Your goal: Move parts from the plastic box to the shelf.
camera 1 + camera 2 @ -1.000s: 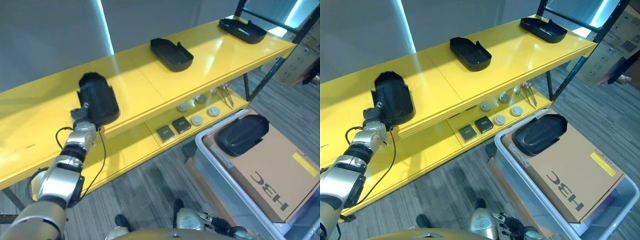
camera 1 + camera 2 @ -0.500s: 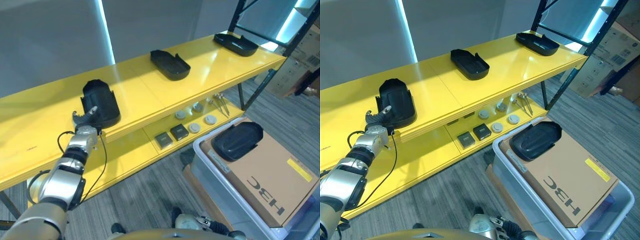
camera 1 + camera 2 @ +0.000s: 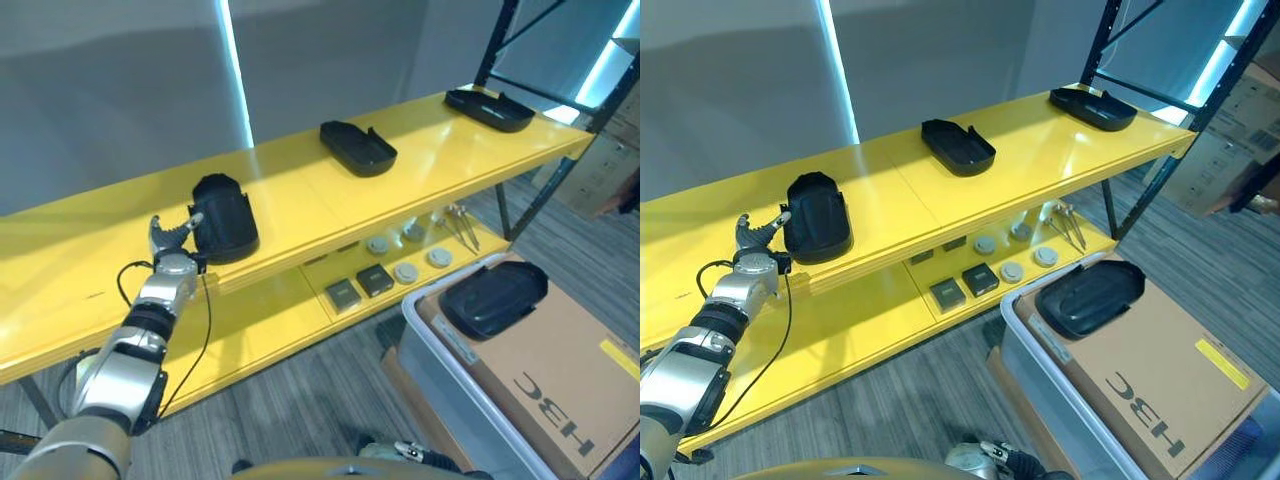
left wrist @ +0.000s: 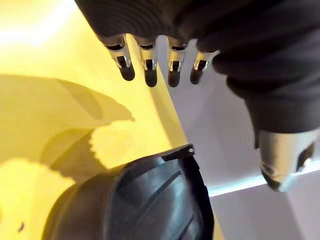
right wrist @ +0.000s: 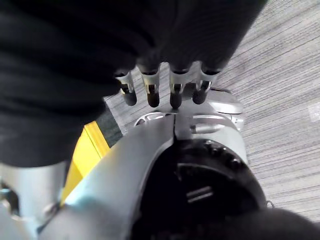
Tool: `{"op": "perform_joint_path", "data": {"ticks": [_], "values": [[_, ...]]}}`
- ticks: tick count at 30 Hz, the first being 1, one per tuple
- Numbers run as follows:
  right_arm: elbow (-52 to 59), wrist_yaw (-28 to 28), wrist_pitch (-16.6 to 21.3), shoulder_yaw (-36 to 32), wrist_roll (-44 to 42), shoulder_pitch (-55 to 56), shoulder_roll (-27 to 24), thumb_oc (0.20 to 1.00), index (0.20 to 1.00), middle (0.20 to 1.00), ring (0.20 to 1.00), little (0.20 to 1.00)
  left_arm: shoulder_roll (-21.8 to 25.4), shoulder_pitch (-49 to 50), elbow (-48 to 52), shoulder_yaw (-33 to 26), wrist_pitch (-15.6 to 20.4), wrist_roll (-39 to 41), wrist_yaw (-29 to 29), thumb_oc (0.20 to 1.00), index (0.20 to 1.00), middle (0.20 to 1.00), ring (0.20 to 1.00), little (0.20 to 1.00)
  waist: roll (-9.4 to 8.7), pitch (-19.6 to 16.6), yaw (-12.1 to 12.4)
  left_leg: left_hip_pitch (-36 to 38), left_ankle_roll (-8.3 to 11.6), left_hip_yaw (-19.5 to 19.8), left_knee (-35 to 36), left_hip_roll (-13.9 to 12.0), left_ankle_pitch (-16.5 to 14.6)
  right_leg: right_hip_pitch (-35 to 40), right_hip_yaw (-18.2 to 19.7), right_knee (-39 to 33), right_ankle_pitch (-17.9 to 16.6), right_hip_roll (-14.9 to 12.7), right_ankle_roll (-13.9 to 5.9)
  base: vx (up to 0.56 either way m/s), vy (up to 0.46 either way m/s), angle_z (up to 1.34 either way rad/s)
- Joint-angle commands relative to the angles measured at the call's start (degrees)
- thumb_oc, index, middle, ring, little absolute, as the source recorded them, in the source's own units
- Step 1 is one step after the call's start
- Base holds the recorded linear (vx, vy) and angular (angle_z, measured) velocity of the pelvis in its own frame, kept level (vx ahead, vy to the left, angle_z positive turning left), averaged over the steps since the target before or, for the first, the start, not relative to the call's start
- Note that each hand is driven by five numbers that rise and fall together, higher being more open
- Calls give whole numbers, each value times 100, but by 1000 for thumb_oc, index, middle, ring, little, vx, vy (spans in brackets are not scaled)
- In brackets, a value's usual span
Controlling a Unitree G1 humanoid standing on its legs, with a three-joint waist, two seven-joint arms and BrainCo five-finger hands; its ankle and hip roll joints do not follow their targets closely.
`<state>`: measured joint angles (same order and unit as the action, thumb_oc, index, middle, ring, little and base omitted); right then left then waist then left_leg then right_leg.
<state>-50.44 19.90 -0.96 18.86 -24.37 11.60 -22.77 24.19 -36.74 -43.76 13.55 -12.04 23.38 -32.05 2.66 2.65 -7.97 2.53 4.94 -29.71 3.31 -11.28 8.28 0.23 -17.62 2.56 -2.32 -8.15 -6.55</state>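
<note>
Left robot hand point(image 3: 172, 236) raised, fingers point(image 4: 146, 65) spread; right robot hand point(image 5: 160, 90) relaxed.

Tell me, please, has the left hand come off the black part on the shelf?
Yes. The left hand has drawn back off the black part to the left and up, fingers open.

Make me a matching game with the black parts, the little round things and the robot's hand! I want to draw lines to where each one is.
Things:
1. left hand
2. black part on the cardboard box
3. round discs
4. black part nearest the hand

Places or states:
A. on the lower shelf
B. on the top shelf, at its near end
C. open, just beside a black part
D. lying in the plastic box, not yet moved

Pairs: 1-C, 2-D, 3-A, 4-B
</note>
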Motion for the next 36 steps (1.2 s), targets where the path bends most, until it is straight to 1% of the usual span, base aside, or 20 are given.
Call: {"op": "perform_joint_path", "data": {"ticks": [1,3,7,8,14,20,21,22,23,24,25,26,28,30,31,32,33,34,35,36], "values": [[133,74,106,80,20,-2,364,1000,1000,1000,1000,1000,368,-279,33,-226,306,-396,55,1000,1000,1000,1000,1000,-249,170,21,84,193,150,-487,-153,-677,150,-36,-268,211,-170,-383,-11,14,6],[160,9,84,40,19,-3,403,1000,1000,1000,1000,1000,281,-5,321,-219,386,-499,98,1000,1000,1000,1000,1000,-257,155,112,138,170,202,-434,-115,-688,203,-75,-301,186,-178,-391,-12,26,6],[217,-27,44,39,42,-9,417,1000,1000,1000,1000,1000,219,191,519,-225,412,-559,133,1000,1000,1000,1000,1000,-262,140,178,165,147,243,-406,-90,-697,231,-89,-302,189,-174,-387,-1,17,7],[927,-470,-11,-187,-42,-111,624,1000,1000,1000,1000,1000,-162,834,1780,-39,810,-363,-123,1000,1000,1000,1000,1000,-543,602,409,34,-327,846,-607,254,-1077,-540,95,733,-138,-844,-796,27,-13,7],[869,-451,-71,-173,-29,-147,559,1000,1000,1000,1000,1000,-192,975,1916,-106,804,-446,-84,1000,1000,1000,1000,1000,-501,518,465,50,-211,806,-501,128,-936,-307,33,533,61,-692,-694,45,-29,8],[860,-340,-231,-154,-13,-227,456,1000,1000,1000,1000,1000,-150,1108,2088,-224,1068,-686,-391,1000,1000,1000,1000,1000,-479,466,521,56,-101,808,-432,31,-830,-149,-5,403,151,-601,-602,34,-9,1],[831,-249,-255,-126,61,-195,434,1000,1000,1000,1000,1000,-60,1097,2138,-298,1341,-1008,-736,1000,1000,1000,1000,1000,-477,452,522,72,-72,806,-423,14,-811,-94,-12,370,170,-586,-582,51,3,0],[803,-217,-239,-116,90,-175,429,1000,1000,1000,1000,1000,0,1072,2167,-340,1430,-1139,-865,1000,1000,1000,1000,1000,-476,446,522,78,-65,805,-419,12,-808,-76,-13,358,175,-586,-578,0,0,0],[801,-198,-232,-96,97,-130,430,1000,1000,1000,1000,1000,141,1015,2271,-431,1581,-1375,-1089,1000,1000,1000,1000,1000,-483,440,528,24,-97,738,-425,-2,-712,-99,-56,316,97,-582,-515,0,0,0],[804,-230,-243,-78,63,-91,433,1000,1000,1000,1000,1000,258,989,2393,-499,1698,-1533,-1210,1000,1000,1000,1000,1000,-483,433,534,27,-90,746,-424,1,-713,-82,-57,305,102,-583,-514,0,0,0],[777,-244,-245,-93,62,-48,427,1000,1000,1000,1000,1000,457,992,2783,-660,1828,-1644,-1162,1000,1000,1000,1000,1000,-480,430,560,28,-85,766,-433,8,-726,-54,-51,287,105,-588,-513,84,11,-1],[716,-239,-215,-149,64,-7,421,1000,1000,1000,1000,1000,655,1072,3323,-797,2134,-1613,-687,1000,1000,1000,1000,1000,-469,438,615,33,-84,795,-443,20,-745,-12,-63,258,98,-602,-516,78,11,-1],[632,-211,-168,-190,54,-7,424,1000,1000,1000,1000,1000,704,1128,3622,-846,2241,-1569,-382,1000,1000,1000,1000,1000,-459,443,645,28,-80,809,-450,26,-754,2,-69,245,96,-607,-517,25,5,0],[501,-140,-97,-281,67,-16,430,1000,1000,1000,1000,1000,773,1239,4071,-899,2464,-1343,394,1000,1000,1000,1000,1000,-439,451,693,17,-75,833,-451,40,-771,20,-70,216,91,-613,-521,16,9,2],[398,-56,-34,-375,81,-29,440,1000,1000,1000,1000,1000,758,1437,4746,-880,2377,-1031,858,1000,1000,1000,1000,1000,-428,474,747,-8,-77,860,-459,62,-782,24,-86,196,76,-624,-520,23,18,3],[394,-29,-22,-424,118,-20,450,1000,1000,1000,1000,1000,717,1593,4985,-885,2430,-706,1268,1000,1000,1000,1000,1000,-422,488,770,-24,-80,871,-465,73,-790,25,-82,185,73,-625,-519,16,18,4],[392,-14,-17,-462,154,-26,461,1000,1000,1000,1000,1000,630,1824,5357,-855,2328,-406,1614,1000,1000,1000,1000,1000,-412,509,809,-49,-76,886,-473,83,-789,26,-85,163,58,-626,-524,0,0,0],[397,-10,-17,-473,163,-24,465,1000,1000,1000,1000,1000,609,1893,5429,-856,2314,-320,1734,1000,1000,1000,1000,1000,-409,514,819,-57,-76,890,-476,85,-790,24,-86,159,54,-627,-526,0,0,0],[487,-18,-63,-501,158,0,491,1000,1000,1000,1000,1000,472,2197,5656,-765,2223,71,2230,1000,1000,1000,1000,1000,-403,543,862,-97,-80,903,-490,92,-786,15,-85,140,33,-630,-528,0,0,0],[504,-24,-59,-506,149,4,502,1000,1000,1000,1000,1000,412,2342,5733,-699,2149,279,2429,1000,1000,1000,1000,1000,-399,565,885,-118,-81,908,-497,95,-785,10,-89,129,23,-634,-529,0,0,0]]}}
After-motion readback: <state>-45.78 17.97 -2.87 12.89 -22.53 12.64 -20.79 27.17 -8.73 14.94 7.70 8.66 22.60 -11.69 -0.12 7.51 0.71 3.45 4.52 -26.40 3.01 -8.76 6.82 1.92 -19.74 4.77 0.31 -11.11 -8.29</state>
